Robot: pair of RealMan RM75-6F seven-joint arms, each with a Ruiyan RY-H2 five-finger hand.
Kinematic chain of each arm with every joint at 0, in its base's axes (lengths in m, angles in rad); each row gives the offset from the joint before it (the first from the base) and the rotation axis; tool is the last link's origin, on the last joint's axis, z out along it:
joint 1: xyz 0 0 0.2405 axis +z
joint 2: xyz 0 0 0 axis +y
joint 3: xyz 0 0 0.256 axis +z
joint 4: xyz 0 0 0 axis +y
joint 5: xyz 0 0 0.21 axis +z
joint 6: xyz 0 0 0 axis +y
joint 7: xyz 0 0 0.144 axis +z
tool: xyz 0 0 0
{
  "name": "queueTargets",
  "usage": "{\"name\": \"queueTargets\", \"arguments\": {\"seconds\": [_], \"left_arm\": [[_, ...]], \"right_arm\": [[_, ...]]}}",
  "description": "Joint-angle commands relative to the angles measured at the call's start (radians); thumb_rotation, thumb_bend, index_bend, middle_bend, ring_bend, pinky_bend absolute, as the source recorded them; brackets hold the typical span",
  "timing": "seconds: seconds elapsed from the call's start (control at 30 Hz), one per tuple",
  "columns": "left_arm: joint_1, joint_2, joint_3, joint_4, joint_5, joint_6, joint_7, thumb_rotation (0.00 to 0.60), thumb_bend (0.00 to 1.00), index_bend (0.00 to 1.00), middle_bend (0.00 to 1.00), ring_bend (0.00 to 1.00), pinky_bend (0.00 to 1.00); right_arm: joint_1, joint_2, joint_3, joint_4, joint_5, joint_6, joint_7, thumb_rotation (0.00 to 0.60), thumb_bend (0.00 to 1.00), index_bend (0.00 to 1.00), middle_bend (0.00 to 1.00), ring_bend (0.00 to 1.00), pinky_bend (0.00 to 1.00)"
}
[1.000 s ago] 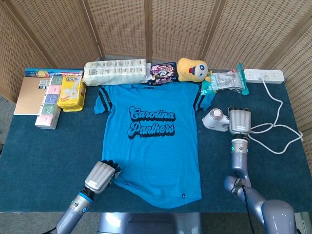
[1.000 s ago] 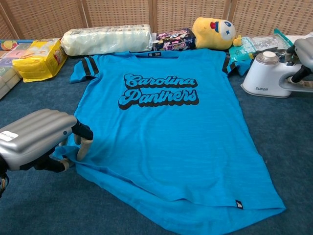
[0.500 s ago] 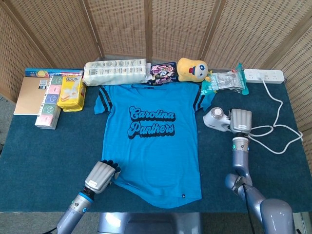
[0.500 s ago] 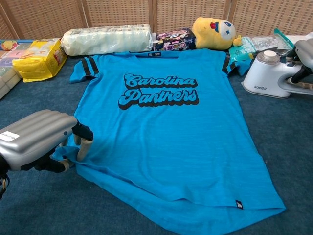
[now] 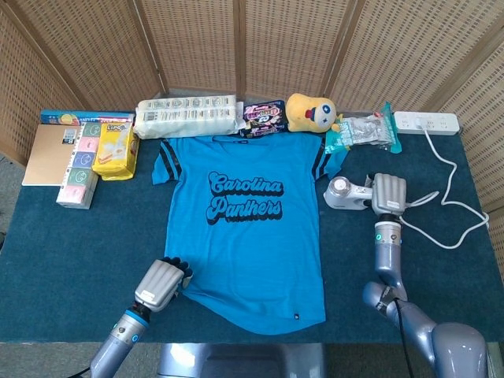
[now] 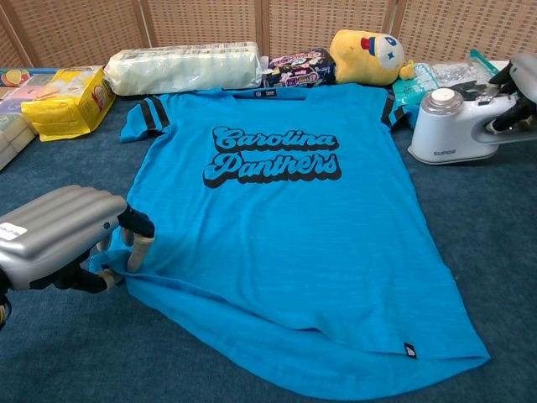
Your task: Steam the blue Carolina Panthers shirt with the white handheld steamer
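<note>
Left hand (image 6: 59, 239): fingers curled down, pinching the shirt's lower hem corner against the table.
Right hand (image 5: 389, 194): wrapped around the steamer's handle, grasping it.
Steamer (image 6: 449, 128): extends leftward from the right hand, beside the sleeve.
Shirt (image 5: 246, 228): flat, spreading rightward from the left hand.

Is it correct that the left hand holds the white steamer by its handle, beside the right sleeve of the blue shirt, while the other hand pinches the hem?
Not quite. The right hand holds the white steamer by its handle, beside the blue shirt; the left hand pinches the hem. The head view shows which arm reaches each.
</note>
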Motion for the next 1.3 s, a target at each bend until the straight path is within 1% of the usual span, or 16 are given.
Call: {"name": "queueTargets", "arguments": {"seconds": [0.03,0.17,0.3,0.43,0.63,0.8,0.97,1.3], "left_arm": [[-0.001,0.003,0.0,-0.003,0.001,0.001,0.004,0.6,0.48,0.66,0.53,0.44,0.49],[0.0,0.007,0.001,-0.011,0.006,0.006,0.009,0.6,0.47,0.66,0.53,0.44,0.49],[0.0,0.01,0.002,-0.016,0.007,0.008,0.013,0.6,0.48,0.66,0.53,0.44,0.49],[0.0,0.011,0.003,-0.018,0.008,0.008,0.014,0.6,0.48,0.66,0.53,0.44,0.49],[0.0,0.015,0.005,-0.021,0.013,0.011,0.013,0.6,0.48,0.66,0.53,0.44,0.49],[-0.001,0.022,0.005,-0.024,0.021,0.015,0.013,0.6,0.48,0.66,0.53,0.44,0.49],[-0.002,0.028,0.004,-0.026,0.026,0.017,0.013,0.6,0.47,0.66,0.53,0.44,0.49],[-0.007,0.027,0.006,-0.023,0.027,0.006,0.01,0.6,0.48,0.66,0.53,0.44,0.49]], "right_arm": [[-0.03,0.047,0.006,-0.109,0.0,0.033,0.004,0.6,0.39,0.68,0.71,0.75,0.71],[-0.055,0.096,0.015,-0.245,0.025,0.048,-0.03,0.6,0.38,0.68,0.71,0.75,0.72],[-0.071,0.138,0.044,-0.376,0.078,0.054,-0.065,0.6,0.38,0.68,0.71,0.75,0.72],[-0.077,0.162,0.061,-0.452,0.117,0.061,-0.097,0.6,0.38,0.68,0.71,0.75,0.72],[-0.085,0.183,0.065,-0.554,0.163,0.08,-0.146,0.6,0.38,0.68,0.71,0.75,0.72],[-0.098,0.19,0.045,-0.642,0.185,0.095,-0.175,0.6,0.37,0.68,0.7,0.75,0.72],[-0.103,0.179,0.015,-0.703,0.184,0.118,-0.196,0.6,0.37,0.68,0.7,0.75,0.72],[-0.097,0.122,-0.057,-0.723,0.138,0.176,-0.256,0.6,0.37,0.68,0.7,0.75,0.72]]}}
